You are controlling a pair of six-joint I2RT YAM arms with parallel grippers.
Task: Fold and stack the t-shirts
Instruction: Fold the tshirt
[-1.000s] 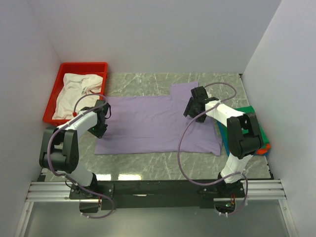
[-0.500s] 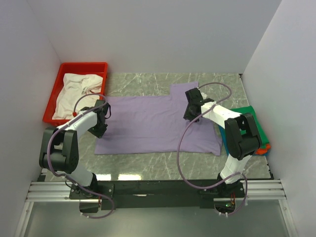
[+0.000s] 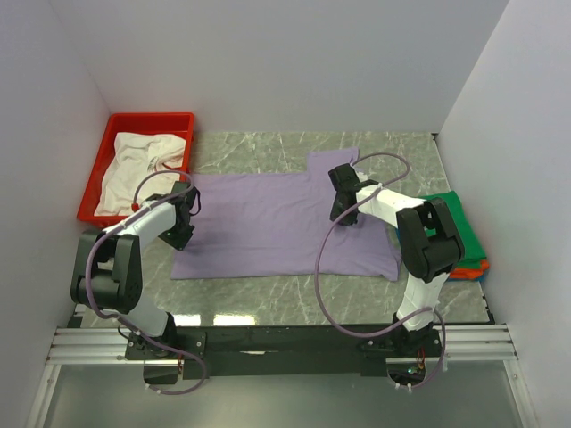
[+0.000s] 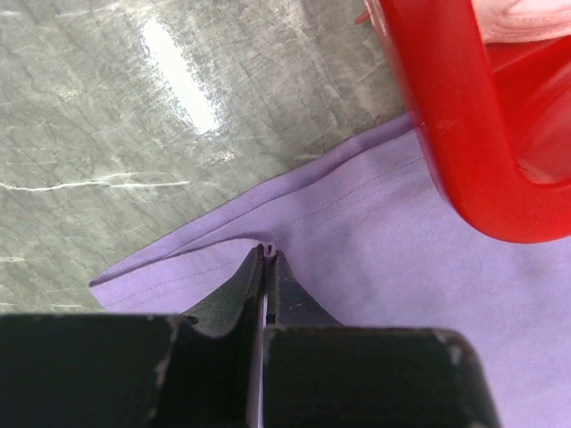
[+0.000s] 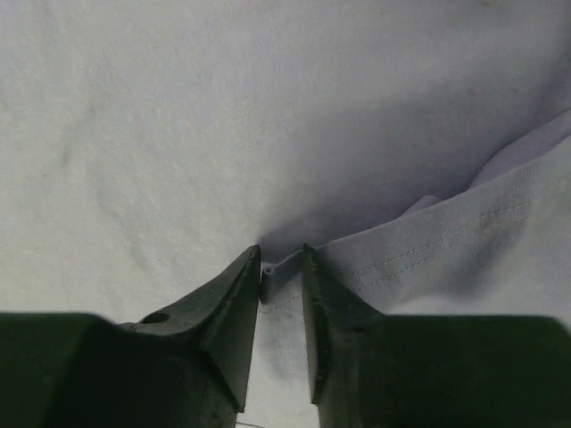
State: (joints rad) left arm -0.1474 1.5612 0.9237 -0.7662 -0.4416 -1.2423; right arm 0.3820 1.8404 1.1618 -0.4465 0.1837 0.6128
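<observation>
A large lavender t-shirt (image 3: 268, 223) lies spread flat on the marble table. My left gripper (image 3: 185, 205) is shut on its left hem; in the left wrist view the fingertips (image 4: 268, 251) pinch a small fold of the purple cloth (image 4: 401, 294). My right gripper (image 3: 342, 203) presses down on the shirt's right part by the sleeve. In the right wrist view its jaws (image 5: 281, 254) stand narrowly apart around a raised fold of sleeve hem (image 5: 428, 241), with a gap still showing. A white t-shirt (image 3: 134, 165) lies crumpled in the red tray. A folded green t-shirt (image 3: 455, 209) tops a stack with an orange edge (image 3: 466, 271).
The red tray (image 3: 147, 119) stands at the back left, its corner (image 4: 455, 134) close to my left gripper. Grey walls close in the table on three sides. Bare marble (image 3: 268, 290) shows in front of the lavender shirt, and the folded stack sits by the right wall.
My right gripper slid a little left onto the shirt and its jaws closed from wide to narrow around a fold. The left gripper stayed put.
</observation>
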